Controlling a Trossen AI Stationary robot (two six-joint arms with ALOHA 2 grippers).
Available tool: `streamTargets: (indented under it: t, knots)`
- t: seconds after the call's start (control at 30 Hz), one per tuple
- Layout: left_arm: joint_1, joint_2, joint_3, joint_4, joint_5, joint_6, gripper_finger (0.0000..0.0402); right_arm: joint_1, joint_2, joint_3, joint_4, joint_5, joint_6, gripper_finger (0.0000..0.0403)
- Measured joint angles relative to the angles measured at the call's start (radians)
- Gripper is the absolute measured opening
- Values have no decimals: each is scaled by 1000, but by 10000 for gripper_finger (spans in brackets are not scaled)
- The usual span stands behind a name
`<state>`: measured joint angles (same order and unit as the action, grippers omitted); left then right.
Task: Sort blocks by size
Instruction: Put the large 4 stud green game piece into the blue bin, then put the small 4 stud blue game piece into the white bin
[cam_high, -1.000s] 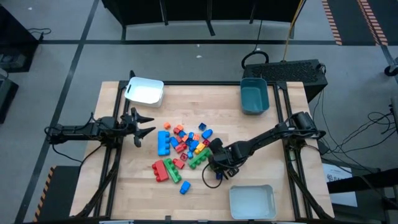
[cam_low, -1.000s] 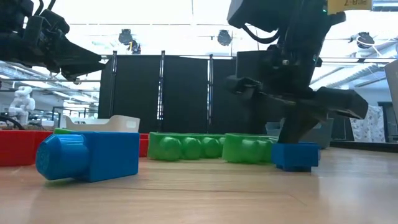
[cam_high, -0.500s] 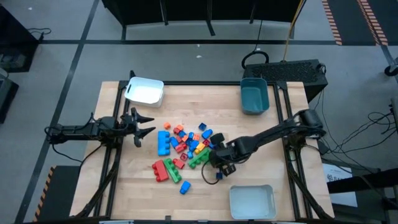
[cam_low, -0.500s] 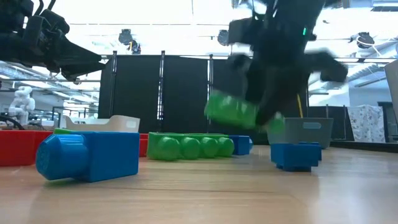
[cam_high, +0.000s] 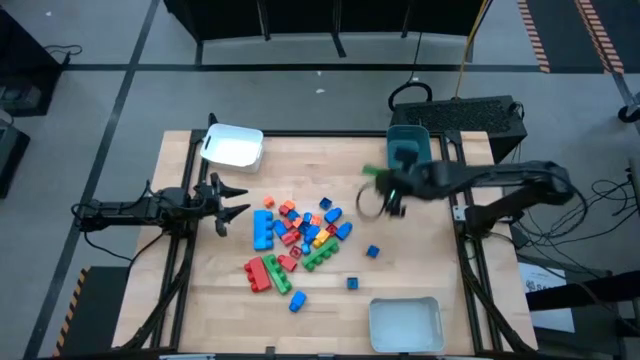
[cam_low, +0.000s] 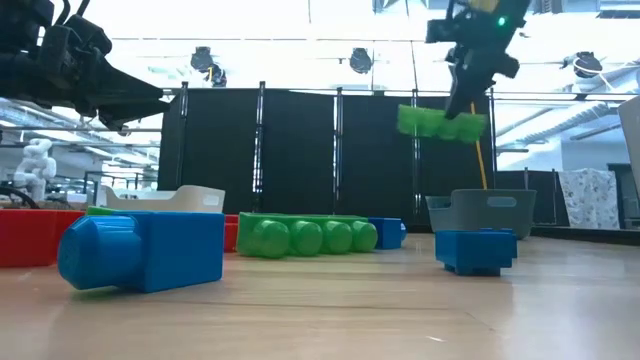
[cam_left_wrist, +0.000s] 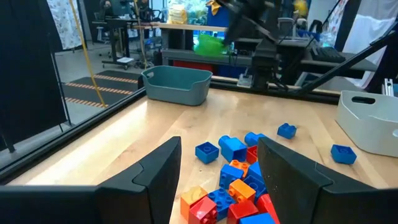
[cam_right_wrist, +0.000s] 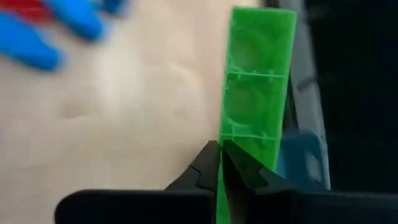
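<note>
The blocks (cam_high: 300, 238) lie in a loose pile at mid-table, with a long green bar (cam_low: 305, 237) and blue ones (cam_low: 140, 250) showing close in the low view. My right gripper (cam_right_wrist: 219, 146) is high above the table's far right part, beside the teal tray (cam_high: 408, 158), shut on a green studded block (cam_low: 440, 123). My left gripper (cam_left_wrist: 217, 168) hangs open over the table's left side (cam_high: 235, 200), short of the pile, holding nothing. My right gripper pinches the green block between its two fingers at one end (cam_right_wrist: 219, 182). The fingers (cam_low: 468, 85) come at it from above. The block's hollow underside (cam_right_wrist: 258, 81) faces the wrist camera. It hangs about level, lifted well clear of the table.
A white tray (cam_high: 232, 147) sits at the far left corner and a pale tray (cam_high: 404, 325) at the near right edge. Two small blue blocks (cam_high: 372, 251) lie apart from the pile on its right. Bare wood lies between pile and trays.
My right gripper has taken hold of a green block at the pile's right side, lifted it clear and swung up and toward the table's far right, toward the teal tray. The long green bar stays on the table.
</note>
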<state>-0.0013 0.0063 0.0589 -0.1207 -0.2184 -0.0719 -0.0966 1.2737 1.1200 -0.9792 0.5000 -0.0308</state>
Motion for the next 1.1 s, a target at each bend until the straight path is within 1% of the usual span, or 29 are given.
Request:
streamTargets:
  t: [0.1,0.17,0.23,0.3,0.37,0.5,0.63,0.77,0.83,0.9,1.1]
  knots:
    - [0,0,0,0,0,0,212,-124,-70,-29,37,-6,-77,1]
    - [0,0,0,1,-2,0,212,-212,-95,-32,60,-19,-125,1]
    - [0,0,0,2,-3,0,212,-292,-102,-37,70,-72,-153,0]
    - [0,0,0,2,-4,0,212,-352,-98,-43,83,-157,-172,0]
    - [0,0,0,2,-5,0,212,-397,-83,-60,118,-199,-192,0]
    - [0,0,0,3,-19,0,212,-474,-36,-116,168,-196,-232,0]
    - [0,0,0,4,-20,0,212,-533,9,-168,165,-193,-258,0]
    - [0,0,0,4,-22,0,212,-553,30,-178,168,-194,-294,3]
    - [0,0,0,4,-22,-1,212,-549,31,-178,172,-209,-308,13]
    - [0,0,0,4,-24,-15,212,-550,28,-178,180,-243,-314,33]
    - [0,0,0,4,-30,-28,212,-550,27,-174,178,-240,-343,121]
